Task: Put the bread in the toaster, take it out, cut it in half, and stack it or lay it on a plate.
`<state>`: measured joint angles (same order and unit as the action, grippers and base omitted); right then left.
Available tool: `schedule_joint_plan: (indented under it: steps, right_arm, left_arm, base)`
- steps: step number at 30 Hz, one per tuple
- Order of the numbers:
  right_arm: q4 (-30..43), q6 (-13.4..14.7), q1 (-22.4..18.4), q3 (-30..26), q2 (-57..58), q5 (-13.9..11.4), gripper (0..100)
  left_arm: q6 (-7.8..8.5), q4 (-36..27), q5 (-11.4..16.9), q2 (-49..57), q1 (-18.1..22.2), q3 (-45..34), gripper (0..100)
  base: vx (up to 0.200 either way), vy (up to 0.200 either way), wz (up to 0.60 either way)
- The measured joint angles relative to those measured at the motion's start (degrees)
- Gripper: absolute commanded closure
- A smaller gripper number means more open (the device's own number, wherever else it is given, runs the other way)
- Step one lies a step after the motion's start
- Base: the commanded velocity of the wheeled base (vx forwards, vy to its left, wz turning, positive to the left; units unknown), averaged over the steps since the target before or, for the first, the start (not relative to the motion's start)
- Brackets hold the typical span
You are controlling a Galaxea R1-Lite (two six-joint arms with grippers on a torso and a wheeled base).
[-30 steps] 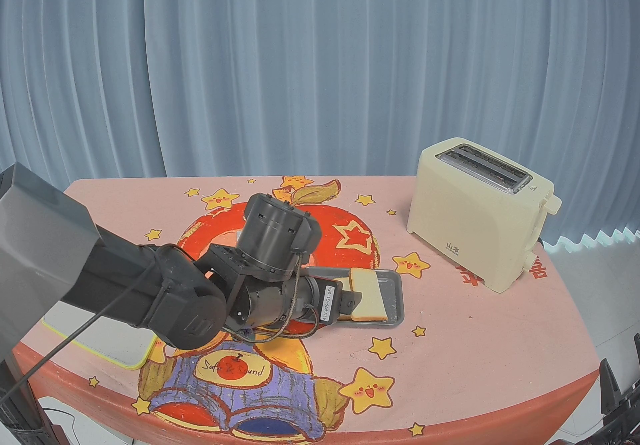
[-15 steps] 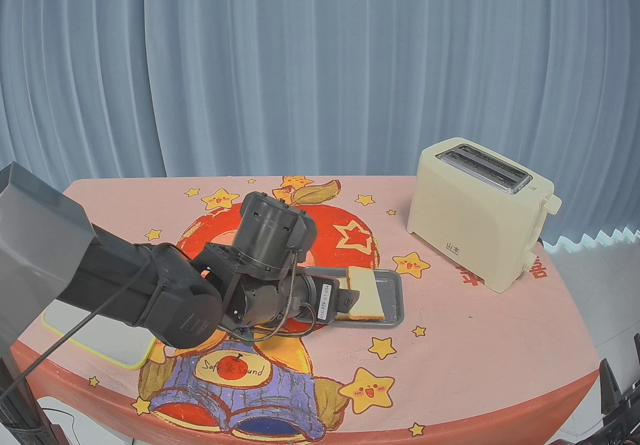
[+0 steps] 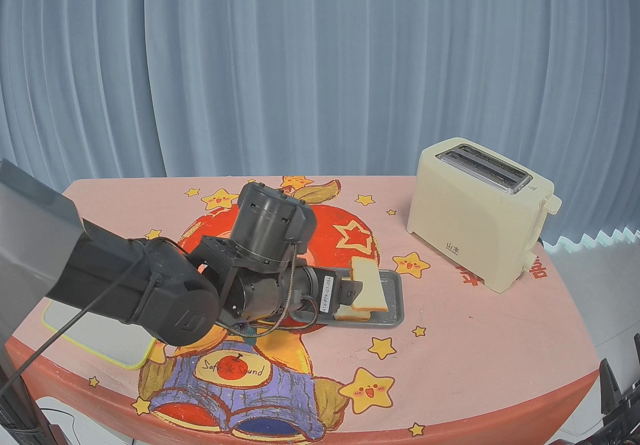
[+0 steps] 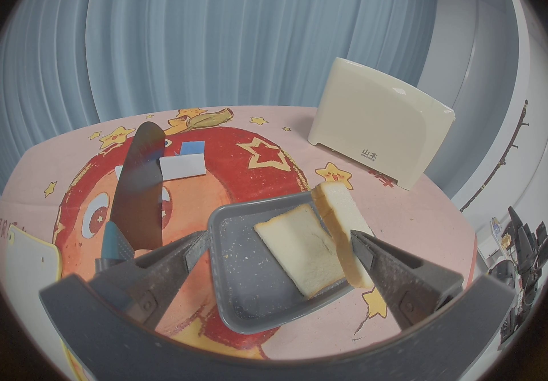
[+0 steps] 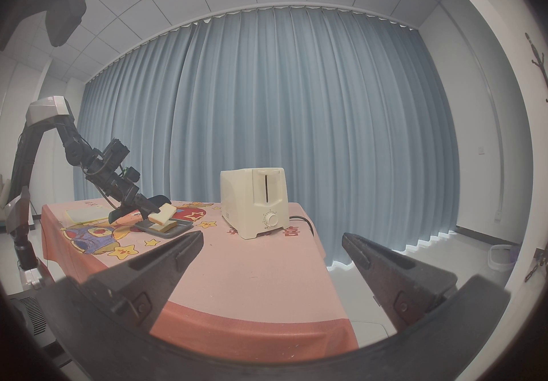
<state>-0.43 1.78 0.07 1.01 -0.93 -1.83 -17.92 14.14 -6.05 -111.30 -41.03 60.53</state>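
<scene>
On table (image 3: 467, 346), left claw (image 3: 352, 293) at grey tray (image 3: 397, 315); bread slice (image 3: 371, 282) tilted up above flat slice (image 3: 349, 315); toaster (image 3: 480, 213) well apart, right.

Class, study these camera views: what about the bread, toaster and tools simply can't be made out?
- Toaster slots: insides dark, head view's angle too shallow.
- Knife: handle, left wrist view, behind a finger of the left gripper.
- Cutting board: head view, partly under the left arm.
- Lower bread slice: head view, mostly covered by the raised slice.
</scene>
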Motion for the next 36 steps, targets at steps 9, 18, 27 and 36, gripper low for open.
schedule_joint_plan:
  steps: [9,18,27,36]
  right_arm:
    - [0.00,0.00,0.02,-0.02,0.00,0.02,0]
    - [0.00,0.00,0.02,-0.02,0.00,0.00,0]
    - [0.00,0.00,0.02,-0.02,0.00,0.00,0]
    - [0.00,0.02,0.02,0.00,0.00,0.00,0]
  left_arm:
    - [0.27,-0.22,-0.40,2.16,0.02,-0.06,0]
    - [0.44,-0.35,-3.67,3.91,-0.02,-0.79,0]
    - [0.49,-0.21,-4.68,3.94,-0.67,-0.63,0]
    - [0.18,-0.29,-4.84,3.72,-0.98,-0.55,0]
  base:
    - [0.000,0.000,0.00]
    - [0.000,0.000,0.00]
    - [0.000,0.000,0.00]
    - [0.000,0.000,0.00]
